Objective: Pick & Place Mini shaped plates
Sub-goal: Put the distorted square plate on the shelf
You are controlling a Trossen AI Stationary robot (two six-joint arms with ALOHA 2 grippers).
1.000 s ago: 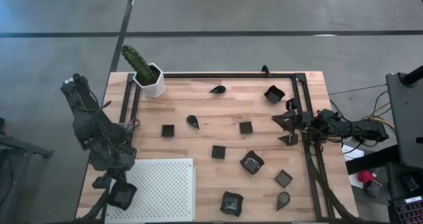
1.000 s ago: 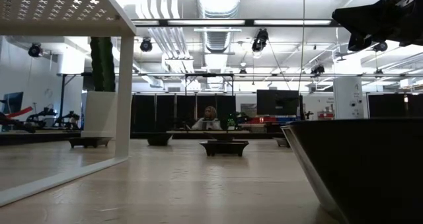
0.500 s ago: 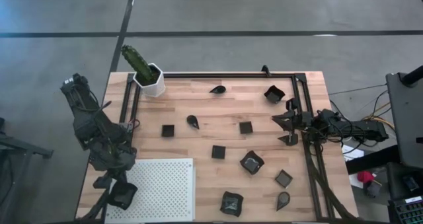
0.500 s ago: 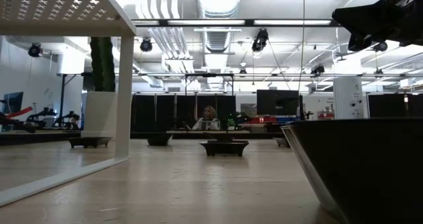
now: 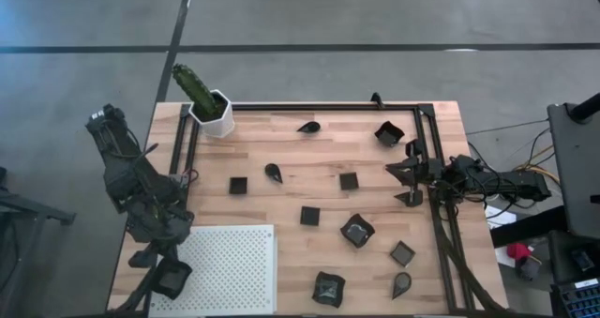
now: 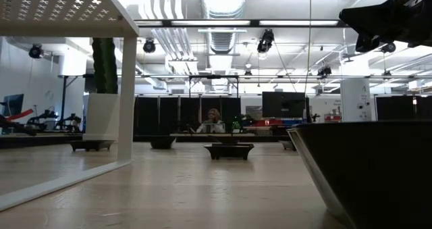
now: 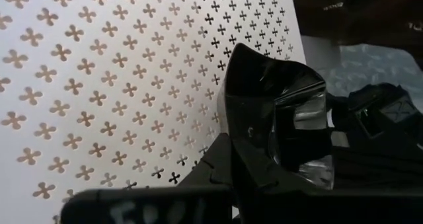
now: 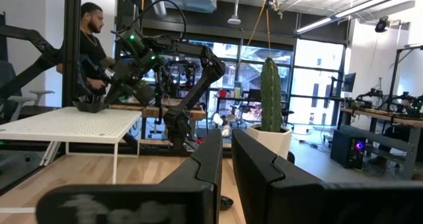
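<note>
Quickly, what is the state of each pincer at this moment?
Left pincer: closed, holding a dark mini plate at the white perforated board.
Right pincer: closed, holding nothing, at the table's right edge.

The surface point(image 5: 309, 177) is pale blond wood with fine plank lines, edged by a black frame point(image 5: 323, 106). At about 7 o'clock lies a white board point(image 5: 230, 266), pierced all over with small four-petal clover holes. The mini shaped plates point(image 5: 357, 230) scattered from the centre toward 4 o'clock are glossy black, a few with greyish centres. At 11 o'clock a white pot point(image 5: 217, 118) carries a green cactus point(image 5: 192, 85). Both arms are black, and the floor point(image 5: 375, 18) around is grey with dark stripes.
</note>
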